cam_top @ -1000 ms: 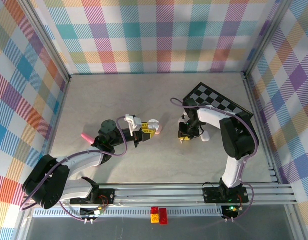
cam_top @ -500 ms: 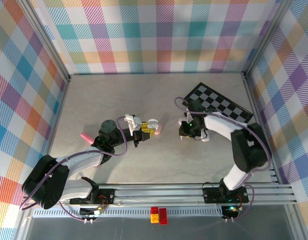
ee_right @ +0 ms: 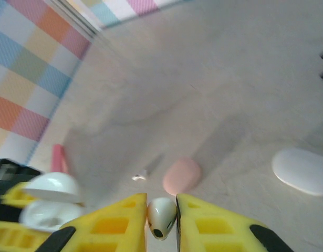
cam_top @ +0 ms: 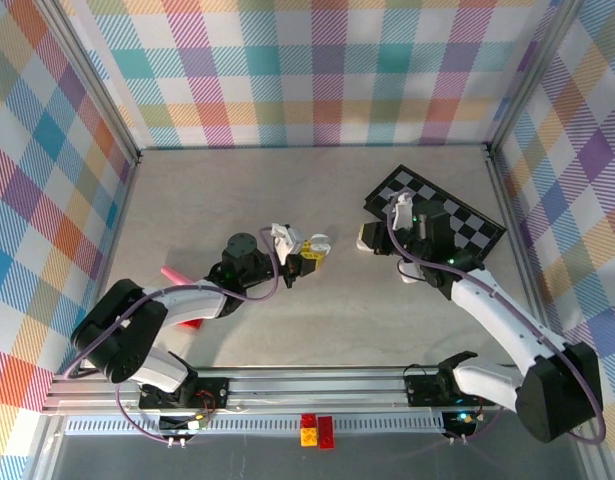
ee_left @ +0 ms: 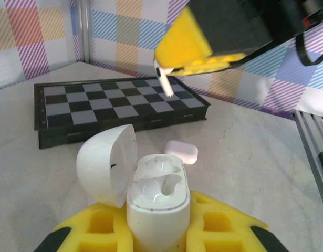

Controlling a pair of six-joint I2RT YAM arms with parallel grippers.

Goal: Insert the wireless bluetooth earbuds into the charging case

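Note:
The white charging case [ee_left: 158, 202] stands upright between the yellow fingers of my left gripper [ee_left: 158, 231], which is shut on it. Its lid [ee_left: 106, 163] hangs open to the left and both wells show hollow. In the top view the left gripper [cam_top: 309, 252] holds it near the table's middle. My right gripper [ee_right: 161, 210] is shut on a glossy white earbud [ee_right: 161, 216]. From the left wrist view, the right gripper [ee_left: 166, 65] hovers above and beyond the case, the earbud's stem [ee_left: 166, 85] pointing down. Another small earbud [ee_right: 141, 176] lies on the table.
A closed pale pink case [ee_right: 181, 176] lies on the table between the grippers, and a closed white case [ee_right: 303, 170] lies to its right. A folded chessboard [cam_top: 437, 210] sits at the back right. A pink stick [cam_top: 172, 272] lies left, and small bricks [cam_top: 317, 430] sit on the front rail.
The right arm has lifted off the table and swung up and back with the earbud. The left gripper has moved right with the open case.

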